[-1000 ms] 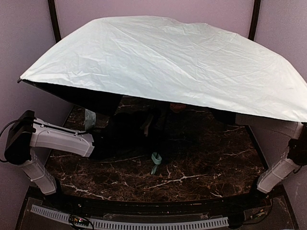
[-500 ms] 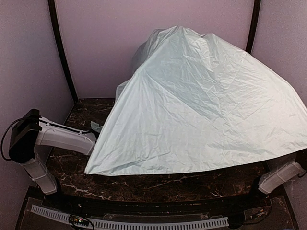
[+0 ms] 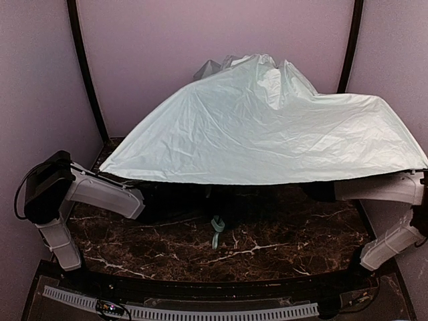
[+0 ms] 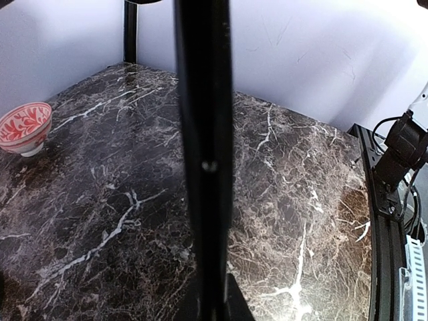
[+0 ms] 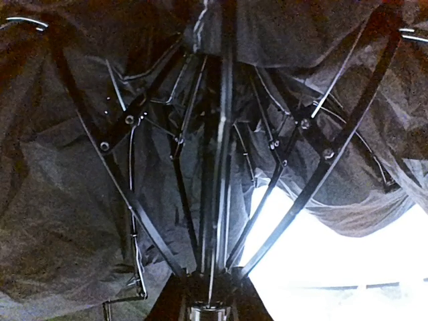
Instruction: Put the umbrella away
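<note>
The umbrella's pale mint-green canopy (image 3: 267,134) hangs half collapsed and crumpled over the middle of the table, its front edge raised. Its mint strap (image 3: 216,226) dangles below. Both grippers are hidden under the canopy in the top view. In the left wrist view my left gripper (image 4: 217,304) is shut on the thin black shaft (image 4: 204,134), which runs straight up the view. In the right wrist view my right gripper (image 5: 210,301) is shut on the runner at the base of the ribs (image 5: 287,160), looking into the black lining (image 5: 60,200).
A red and white bowl (image 4: 23,127) stands at the back middle of the dark marble table (image 3: 267,254). The left arm (image 3: 107,194) and right arm (image 3: 378,188) reach in from the sides. Walls close in on three sides.
The canopy was fully spread, then tipped forward with its front edge down towards the table. Now its front edge is lifted again and the top is crumpled lower. Both arms shifted slightly.
</note>
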### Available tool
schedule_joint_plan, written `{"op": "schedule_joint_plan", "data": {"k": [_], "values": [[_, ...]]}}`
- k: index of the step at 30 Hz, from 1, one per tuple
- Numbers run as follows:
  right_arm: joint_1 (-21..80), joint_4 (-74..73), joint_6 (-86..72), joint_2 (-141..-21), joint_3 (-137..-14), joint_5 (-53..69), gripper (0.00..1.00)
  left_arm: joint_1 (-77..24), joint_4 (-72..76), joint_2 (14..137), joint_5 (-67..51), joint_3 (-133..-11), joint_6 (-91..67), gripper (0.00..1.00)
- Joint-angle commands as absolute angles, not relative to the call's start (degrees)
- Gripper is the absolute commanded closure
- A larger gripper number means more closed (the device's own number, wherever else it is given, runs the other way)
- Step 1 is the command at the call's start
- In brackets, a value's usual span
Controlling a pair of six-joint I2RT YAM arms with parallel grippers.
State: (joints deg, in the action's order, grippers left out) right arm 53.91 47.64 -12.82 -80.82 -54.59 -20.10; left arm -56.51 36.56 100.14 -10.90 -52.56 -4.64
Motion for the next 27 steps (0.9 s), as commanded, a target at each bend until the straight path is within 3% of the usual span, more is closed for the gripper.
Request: {"op": "schedule_joint_plan", "data": {"k": [1,11,15,18,27], "values": [[57.59,26.4,-14.24,-83.74,-48.3,-16.19,0.83,-56.2,63.38,95.6,-12.58,-58.1,-1.51,1.0],[58.06,26.75,-14.15,-82.25,-45.1,-19.15,0.86,-53.57,65.25,100.61,-17.88,-60.62,-7.36,1.0],[54.71,25.61,-10.77,-76.35,-47.29,-24.73,0.96,-53.53,57.12,101.76,-19.08,-59.84,-6.99,0.85],[51.07,27.42,-9.78,-72.34,-48.16,-28.25,0.97,-53.74,51.17,102.02,-18.98,-58.29,-5.48,0.73],[45.34,37.12,-0.09,-66.89,-52.84,-31.62,1.0,-59.69,34.01,93.9,-20.31,-52.03,9.91,0.59]]}}
